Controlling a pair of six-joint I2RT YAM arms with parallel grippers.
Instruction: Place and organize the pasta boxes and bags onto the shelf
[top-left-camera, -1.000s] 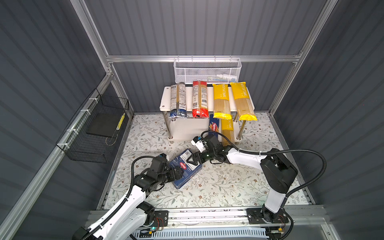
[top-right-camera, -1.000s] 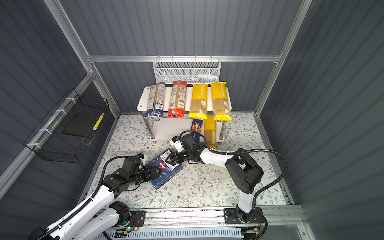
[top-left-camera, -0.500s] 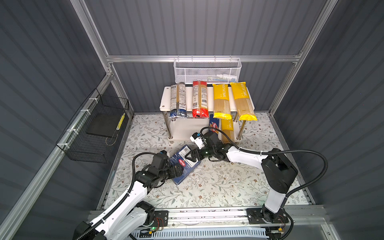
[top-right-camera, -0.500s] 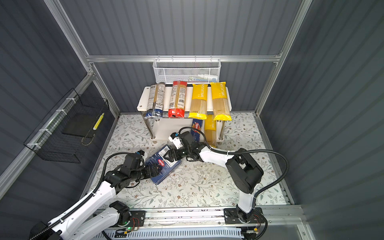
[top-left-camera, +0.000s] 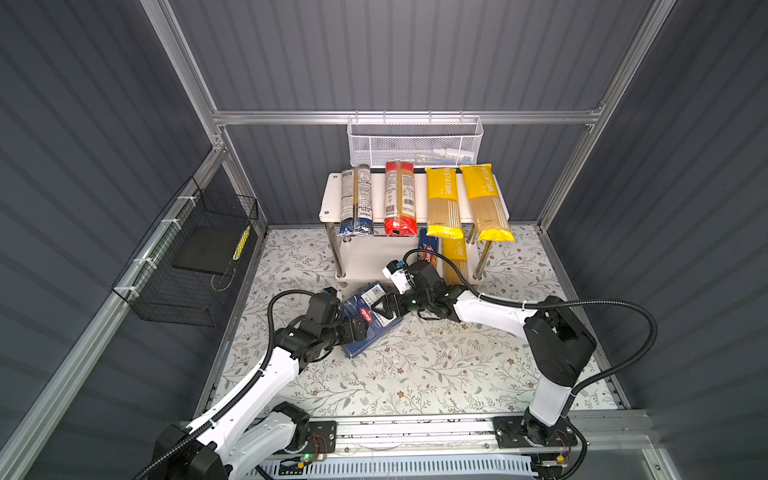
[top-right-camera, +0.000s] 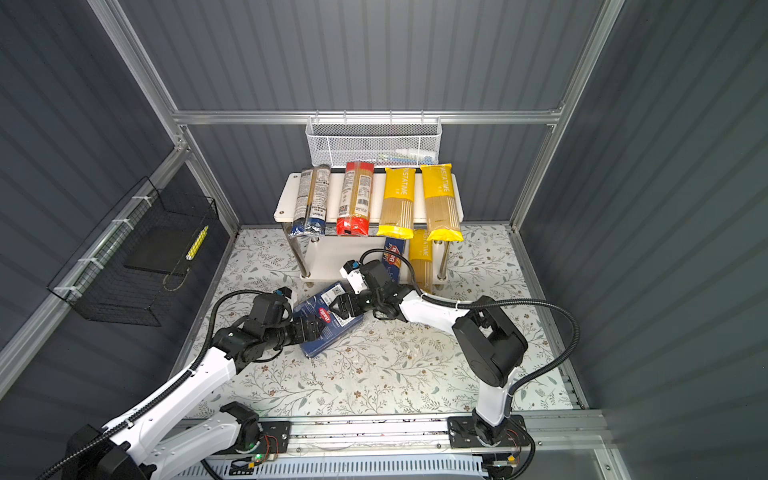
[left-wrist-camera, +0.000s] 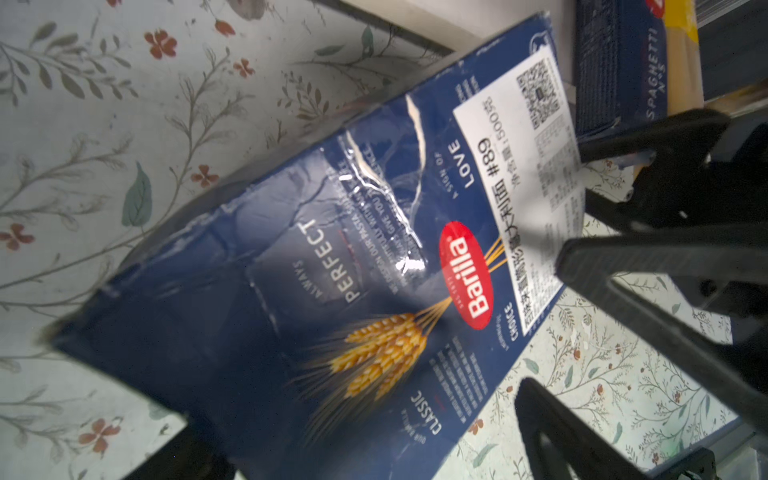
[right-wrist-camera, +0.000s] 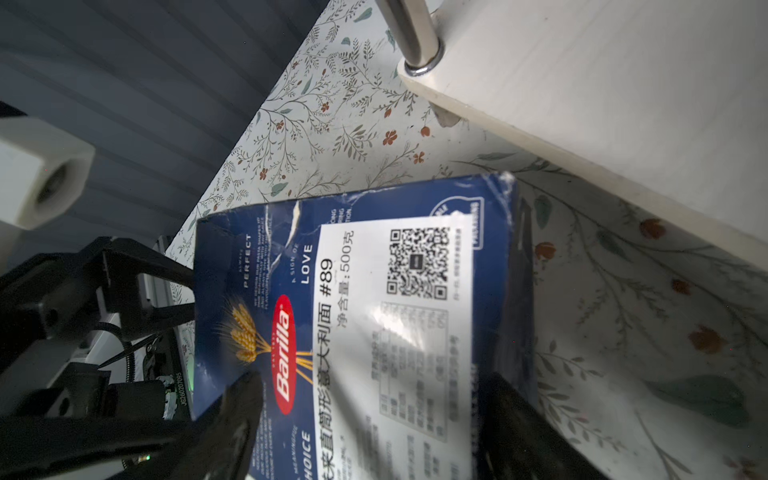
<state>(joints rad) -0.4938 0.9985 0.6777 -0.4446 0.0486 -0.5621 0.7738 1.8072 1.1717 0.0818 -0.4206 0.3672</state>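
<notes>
The wide blue Barilla pasta box (top-left-camera: 358, 345) (top-right-camera: 320, 347) (left-wrist-camera: 291, 291) (right-wrist-camera: 257, 257) is held slanted above the mat just in front of the shelf (top-left-camera: 332, 195) (top-right-camera: 286, 199). My left gripper (top-left-camera: 355, 328) (top-right-camera: 309, 328) (left-wrist-camera: 365, 449) is open at the box's near-left side. My right gripper (top-left-camera: 384, 308) (top-right-camera: 343, 307) (right-wrist-camera: 374, 386) is part shut, gripping the box at its labelled end. The slim spaghetti box (top-left-camera: 427, 249) (left-wrist-camera: 615, 62) and one yellow bag (top-left-camera: 455, 257) lie on the lower tier. On the top tier lie the dark bag (top-left-camera: 355, 199), red-ended bag (top-left-camera: 400, 195) and two yellow bags (top-left-camera: 444, 203).
A white mesh basket (top-left-camera: 415, 141) hangs on the back wall above the shelf. On the left wall hangs a black wire basket (top-left-camera: 195, 257). The shelf's chrome leg (right-wrist-camera: 411, 33) and lower board (right-wrist-camera: 582, 104) are close beside the wide box.
The wide box has moved a little toward the shelf's front. Both grippers have moved along with it.
</notes>
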